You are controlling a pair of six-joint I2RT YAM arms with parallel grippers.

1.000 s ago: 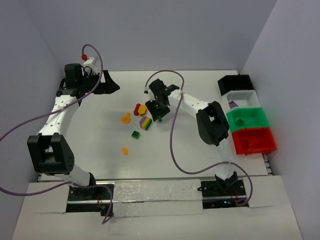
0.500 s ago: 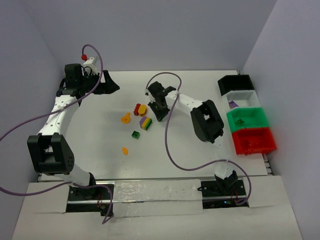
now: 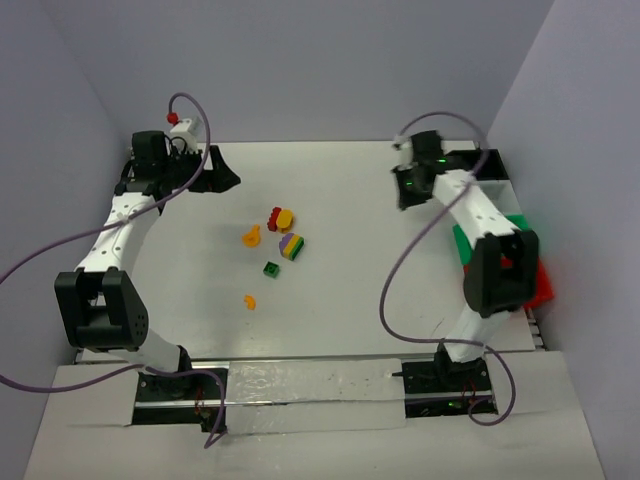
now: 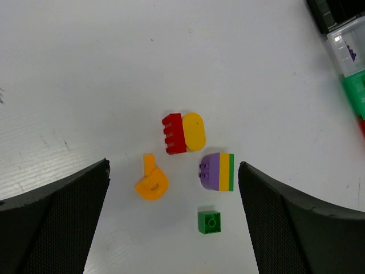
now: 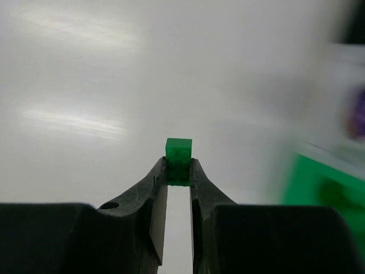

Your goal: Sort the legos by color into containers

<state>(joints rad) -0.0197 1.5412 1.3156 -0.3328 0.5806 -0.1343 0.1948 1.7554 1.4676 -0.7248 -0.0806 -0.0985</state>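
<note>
My right gripper (image 5: 179, 170) is shut on a small green brick (image 5: 179, 149). In the top view it (image 3: 404, 192) hangs above the table just left of the bins. The black bin (image 3: 468, 164), green bin (image 3: 508, 240) and red bin (image 3: 540, 285) stand in a row at the right; the arm hides most of the white bin (image 3: 492, 190). My left gripper (image 3: 215, 176) is open and empty at the far left. Its view shows a red brick (image 4: 173, 133), a yellow piece (image 4: 194, 131), an orange piece (image 4: 151, 181), the purple-yellow-green block (image 4: 217, 171) and a green brick (image 4: 209, 221).
A second small orange piece (image 3: 249, 301) lies alone nearer the front. The green bin (image 5: 331, 188) shows blurred at the right of the right wrist view, with a purple blur (image 5: 356, 120) beyond it. Grey walls close in the table.
My right arm has swung from the lego pile in the middle over to the right, towards the bins, carrying the green brick. The left arm has barely moved.
</note>
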